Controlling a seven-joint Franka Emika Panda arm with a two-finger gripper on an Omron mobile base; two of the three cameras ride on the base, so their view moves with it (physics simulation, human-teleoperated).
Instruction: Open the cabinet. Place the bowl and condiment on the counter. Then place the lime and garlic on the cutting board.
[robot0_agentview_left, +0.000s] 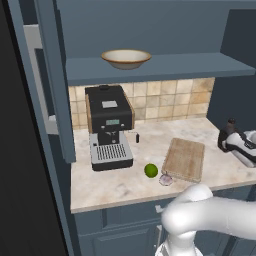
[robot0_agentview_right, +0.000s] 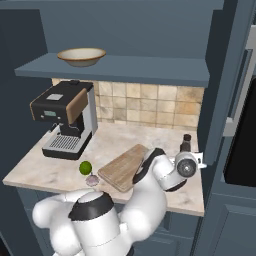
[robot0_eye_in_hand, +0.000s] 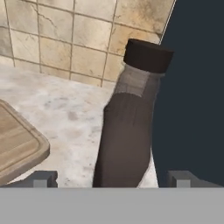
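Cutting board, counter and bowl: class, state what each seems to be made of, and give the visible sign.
Cutting board: wood, matte, going by its grain lines.
Counter: polished stone, likely marble, going by its beige mottling.
Bowl: probably glazed ceramic, smooth cream inside with a tan-brown rim.

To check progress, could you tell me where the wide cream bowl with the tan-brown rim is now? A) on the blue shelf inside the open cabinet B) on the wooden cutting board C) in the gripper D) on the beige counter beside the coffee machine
A: the wide cream bowl with the tan-brown rim sits up on the blue cabinet shelf, above the tiles.
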